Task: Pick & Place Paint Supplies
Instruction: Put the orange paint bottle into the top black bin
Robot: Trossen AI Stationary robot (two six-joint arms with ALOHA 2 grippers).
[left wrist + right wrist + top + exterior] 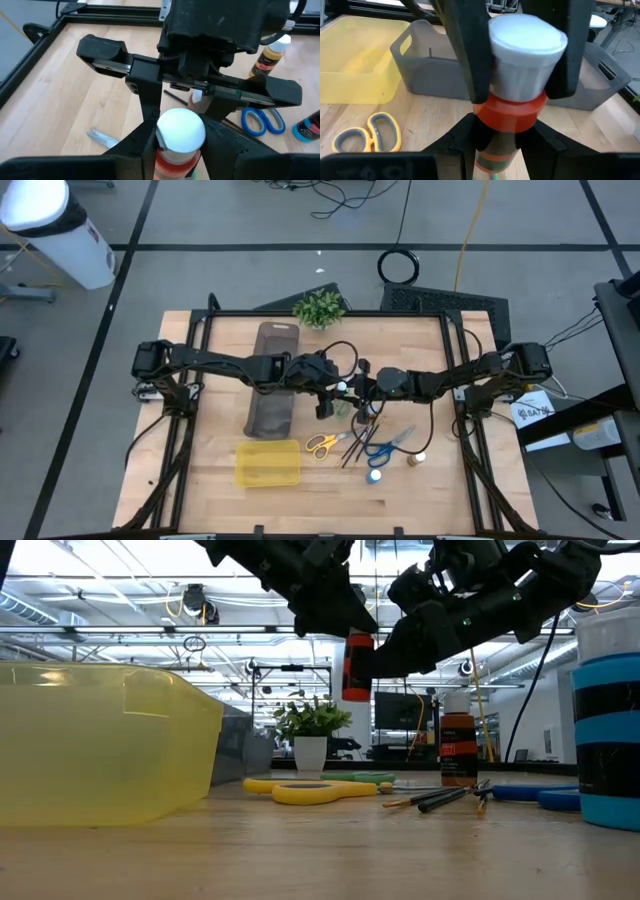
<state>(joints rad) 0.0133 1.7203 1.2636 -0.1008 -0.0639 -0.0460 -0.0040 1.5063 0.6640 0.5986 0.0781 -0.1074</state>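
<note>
Wooden tabletop (210, 370) from above: both grippers meet mid-table, near the grey organiser tray (272, 395), yellow tray (267, 463) and scissors (322, 444). Low view: an orange paint bottle (357, 665) hangs above brushes (440, 797). Wrist views: left gripper (177, 150) and right gripper (502, 142) each clamp this white-capped bottle.

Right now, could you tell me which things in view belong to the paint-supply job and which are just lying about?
Belong to the job:
- white-capped paint bottle, gripped by left tool and right tool
- yellow-handled scissors
- blue-handled scissors
- dark brushes
- blue-capped bottle
- grey organiser tray

Just lying about:
- potted plant
- yellow tray
</note>
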